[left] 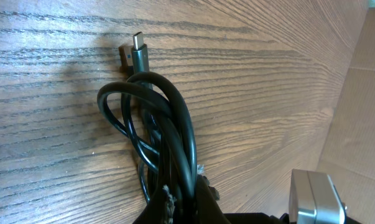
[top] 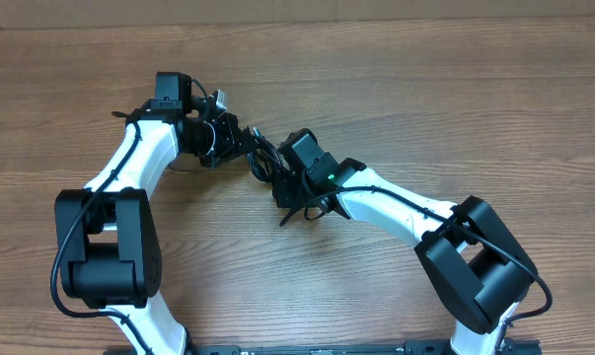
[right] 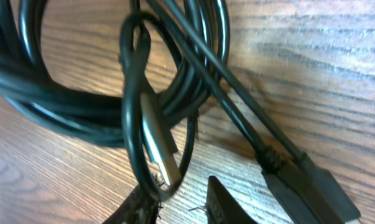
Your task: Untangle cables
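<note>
The cables (top: 261, 158) are a bunch of thin black cords held up above the wooden table between my two arms. My left gripper (top: 238, 144) is shut on the bunch. In the left wrist view the cables (left: 175, 124) rise in loops from the closed left gripper (left: 186, 200), and a silver-tipped plug (left: 139, 46) points away. My right gripper (top: 278, 174) sits at the other side of the tangle. In the right wrist view the right gripper (right: 181, 205) stands open with bare wood in the gap. A thin loop and a silver plug (right: 162, 152) lie against its left finger (right: 140, 208).
Two black plugs (right: 311, 186) show to the right of the right gripper's fingers. Thick coils (right: 81, 106) fill the upper left of that view. A cardboard sheet (top: 376, 12) borders the far table edge. A grey metal block (left: 314, 199) shows beside the left gripper.
</note>
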Available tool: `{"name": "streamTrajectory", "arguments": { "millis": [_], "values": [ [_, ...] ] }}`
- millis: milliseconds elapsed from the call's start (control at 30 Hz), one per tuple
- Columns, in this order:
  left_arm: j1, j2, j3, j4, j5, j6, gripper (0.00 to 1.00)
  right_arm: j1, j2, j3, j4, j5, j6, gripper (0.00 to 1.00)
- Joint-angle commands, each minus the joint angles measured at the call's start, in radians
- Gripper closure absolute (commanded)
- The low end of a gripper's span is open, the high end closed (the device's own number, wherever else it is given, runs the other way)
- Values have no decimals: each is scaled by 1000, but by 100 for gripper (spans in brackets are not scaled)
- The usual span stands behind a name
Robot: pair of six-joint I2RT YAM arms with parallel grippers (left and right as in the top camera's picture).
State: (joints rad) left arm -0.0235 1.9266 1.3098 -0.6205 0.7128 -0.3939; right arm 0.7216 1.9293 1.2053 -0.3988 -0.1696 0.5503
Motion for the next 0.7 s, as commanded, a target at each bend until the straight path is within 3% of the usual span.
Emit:
{"name": "streamTrajectory", "arguments": {
  "millis": [0,167,333,667],
  "values": [
    [12,-30,21,-1,-14,-11,96,0,-45,19,-8,-11,3,74],
    [12,-30,21,-6,-14,-47,96,0,-61,35,-41,-18,-4,70],
    [12,-30,21,-8,-14,-189,93,2,-85,51,-64,10,-31,68],
    [8,-30,21,-8,-14,-186,93,3,-85,51,-53,122,-26,65]
  ]
}}
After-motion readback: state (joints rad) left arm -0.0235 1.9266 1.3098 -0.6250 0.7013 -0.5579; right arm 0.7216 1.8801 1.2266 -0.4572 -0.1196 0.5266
